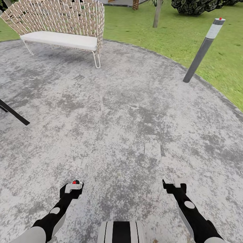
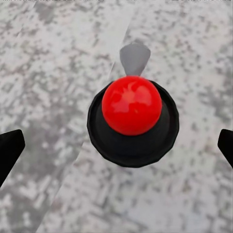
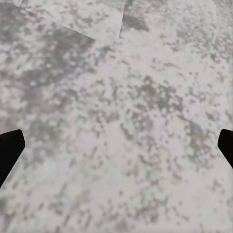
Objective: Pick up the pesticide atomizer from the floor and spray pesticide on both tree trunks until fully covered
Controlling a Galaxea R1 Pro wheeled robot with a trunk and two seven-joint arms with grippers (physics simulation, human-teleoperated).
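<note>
While the robot stands on a round mottled grey paved floor [image 1: 128,111], both arms reach low over it.

Green lawn [image 1: 189,37] borders the paving, with a woven bench [image 1: 64,28] holding a white cushion at the far left and a grey post [image 1: 202,50] leaning at the right edge. A tree trunk [image 1: 157,13] rises from the grass beyond. The left gripper [image 1: 72,187] is open around the sprayer [image 2: 132,121], its red cap and dark body between wide-set fingers [image 2: 9,150]. The right gripper [image 1: 174,185] is spread wide, holding nothing.
</note>
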